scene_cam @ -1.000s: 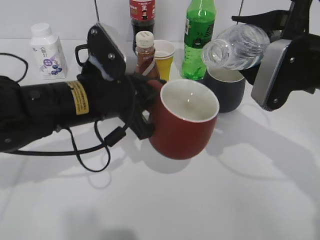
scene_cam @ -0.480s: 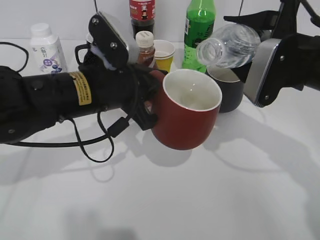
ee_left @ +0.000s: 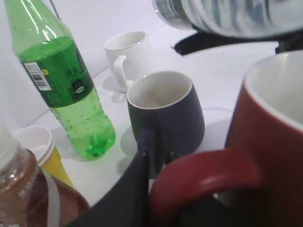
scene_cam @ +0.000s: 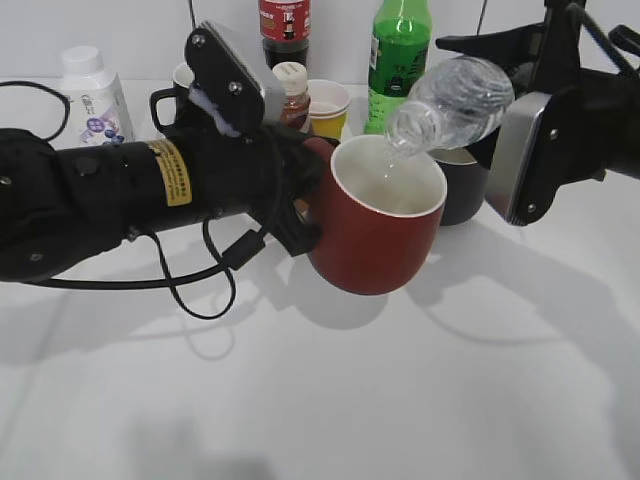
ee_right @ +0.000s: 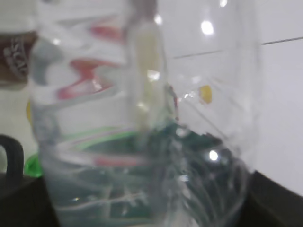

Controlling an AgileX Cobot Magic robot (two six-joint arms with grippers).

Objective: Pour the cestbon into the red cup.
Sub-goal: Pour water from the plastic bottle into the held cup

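The red cup (scene_cam: 378, 240) is held off the table at centre, tilted a little toward me, white inside showing. My left gripper (scene_cam: 300, 215) is shut on its loop handle (ee_left: 203, 175). My right gripper (scene_cam: 520, 110) is shut on the cestbon (scene_cam: 455, 100), a clear ribbed bottle tipped mouth-down to the left. Its open mouth hangs just over the cup's far rim, and a thin stream of water falls into the cup. The bottle fills the right wrist view (ee_right: 142, 118), hiding the fingers.
Behind the cup stand a dark grey mug (scene_cam: 465, 185), a bright green soda bottle (scene_cam: 398, 60), a yellow paper cup (scene_cam: 328, 110), a brown bottle (scene_cam: 290, 95), a cola bottle (scene_cam: 284, 25) and a white pill bottle (scene_cam: 92, 100). A white mug (ee_left: 128, 59) stands farther back.
The bottle has tipped further down and moved left over the cup, and water now falls from its mouth. The left arm has raised the cup slightly and shifted it right.
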